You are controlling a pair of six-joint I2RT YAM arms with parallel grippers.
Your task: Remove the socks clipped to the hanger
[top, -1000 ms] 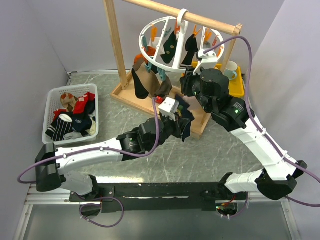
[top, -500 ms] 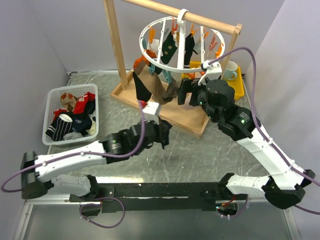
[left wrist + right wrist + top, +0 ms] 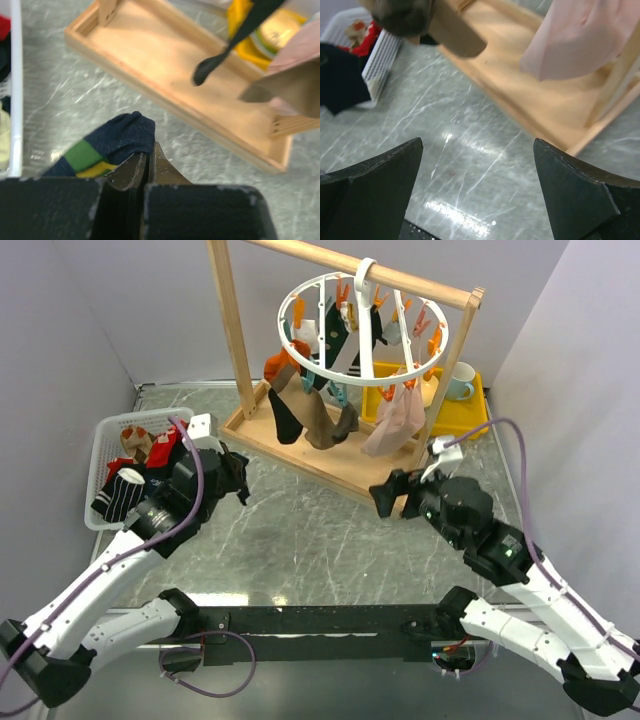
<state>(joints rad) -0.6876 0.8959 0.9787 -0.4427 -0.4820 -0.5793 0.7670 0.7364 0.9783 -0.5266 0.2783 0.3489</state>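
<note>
Hanging off the hanger [image 3: 362,290] on the wooden rack [image 3: 228,330]: a pale pink sock [image 3: 395,420] at its right side, brown and black socks [image 3: 305,415] at its left, all clipped. Down-left of the hanger, near the basket [image 3: 140,417], the left end effector [image 3: 149,161] is pinched tight on a navy striped sock [image 3: 117,142]. Down-right of the hanger, the right end effector [image 3: 477,145] gapes wide, holding nothing, over the surface [image 3: 300,530].
</note>
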